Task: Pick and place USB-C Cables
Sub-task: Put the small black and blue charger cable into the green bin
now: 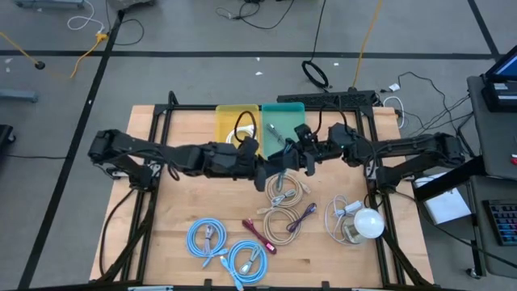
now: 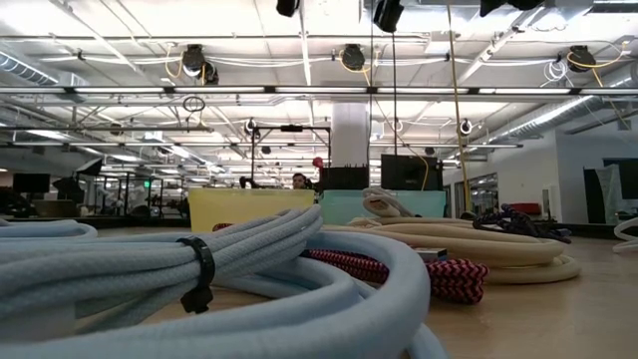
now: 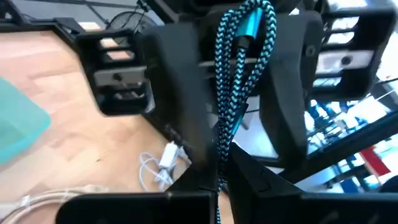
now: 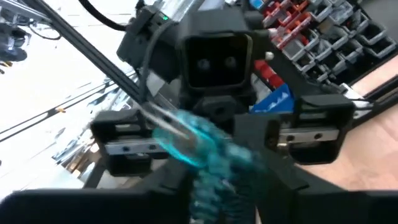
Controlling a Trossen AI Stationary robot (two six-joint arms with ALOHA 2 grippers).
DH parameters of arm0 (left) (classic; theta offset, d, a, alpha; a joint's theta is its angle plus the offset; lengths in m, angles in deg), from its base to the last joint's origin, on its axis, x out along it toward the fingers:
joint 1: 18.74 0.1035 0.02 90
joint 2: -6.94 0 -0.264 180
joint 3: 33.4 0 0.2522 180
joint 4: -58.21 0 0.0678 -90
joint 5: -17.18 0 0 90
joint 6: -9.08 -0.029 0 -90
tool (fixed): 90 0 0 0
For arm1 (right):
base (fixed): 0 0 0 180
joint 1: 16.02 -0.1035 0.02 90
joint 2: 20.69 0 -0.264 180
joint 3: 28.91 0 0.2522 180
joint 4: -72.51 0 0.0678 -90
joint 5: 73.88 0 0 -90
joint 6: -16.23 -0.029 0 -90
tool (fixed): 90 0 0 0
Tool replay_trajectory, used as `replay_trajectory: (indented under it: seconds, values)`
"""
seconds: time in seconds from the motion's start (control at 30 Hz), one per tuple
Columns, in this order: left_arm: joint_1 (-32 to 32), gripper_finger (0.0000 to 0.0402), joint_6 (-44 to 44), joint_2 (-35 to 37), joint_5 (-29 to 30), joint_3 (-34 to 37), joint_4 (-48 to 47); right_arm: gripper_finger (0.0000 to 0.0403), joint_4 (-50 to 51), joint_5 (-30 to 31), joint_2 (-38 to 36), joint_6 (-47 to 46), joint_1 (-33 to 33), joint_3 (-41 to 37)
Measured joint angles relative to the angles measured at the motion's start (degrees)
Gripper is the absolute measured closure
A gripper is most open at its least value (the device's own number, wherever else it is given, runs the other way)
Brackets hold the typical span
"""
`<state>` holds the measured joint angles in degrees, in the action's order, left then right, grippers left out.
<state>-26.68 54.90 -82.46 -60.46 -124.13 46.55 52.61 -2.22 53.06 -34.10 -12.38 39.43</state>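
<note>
Both arms meet above the table's middle, in front of the bins. A short teal braided cable (image 3: 239, 68) is doubled into a loop, with its metal plug (image 3: 250, 23) at the far end. My left gripper (image 3: 221, 183) is shut on it. My right gripper (image 1: 291, 155) faces it, open, with its fingers (image 3: 180, 99) on either side of the loop; I cannot tell whether they touch it. On the table lie light blue coils (image 1: 208, 237), beige coils (image 1: 284, 192), a maroon cable (image 1: 260, 234) and a purple one (image 1: 304, 214). My left gripper pinches the doubled teal cable between its two fingers at the strands' lower part (image 3: 222, 158). The fingers come level from the table's left. The cable is lifted clear of the table, and its loop sticks out past the fingertips toward the right gripper.
A yellow bin (image 1: 230, 120) and a teal bin (image 1: 287, 113) stand side by side at the far edge, just behind the grippers. A clear-white cord with a round white bulb (image 1: 367, 222) lies near the right edge. Bare wood shows at the table's left (image 1: 161, 218).
</note>
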Motion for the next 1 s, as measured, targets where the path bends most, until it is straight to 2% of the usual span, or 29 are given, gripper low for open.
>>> replay_trajectory:
  seconds: [0.13, 0.3, 0.43, 0.57, 0.73, 0.83, 1.0]
  values:
    - [0.1, 0.0378, 0.2, 0.3, -3.0, -0.5, -0.5, 0.0385, 0.1, -1.3, -0.2, 0.9, 0.0, 0.0]
    - [-0.2, 0.0323, 1.8, 0.3, -10.1, -0.5, -2.2, 0.0397, 2.1, -1.4, -0.3, 0.9, 0.1, 0.0]
    - [-2.0, 0.0291, 4.2, 1.4, -11.0, -0.5, -11.7, 0.0399, 8.7, 2.4, -1.1, 1.8, 1.3, 0.0]
    - [-4.4, 0.0276, 7.2, 3.0, -8.7, -0.6, -24.5, 0.04, 18.4, 6.6, -2.5, 3.5, 4.8, 0.0]
    - [-7.6, 0.0274, 11.5, 4.1, -2.2, -0.5, -35.5, 0.0401, 37.3, 16.9, -3.9, 9.0, 12.2, 0.0]
    - [-9.1, 0.0273, 13.2, 4.6, 0.4, -0.5, -36.4, 0.0401, 45.6, 20.9, -3.6, 11.9, 17.4, 0.0]
    - [-10.2, 0.0273, 14.4, 4.5, 2.3, -0.5, -37.1, 0.0402, 45.8, 20.9, -2.6, 15.2, 23.3, 0.0]
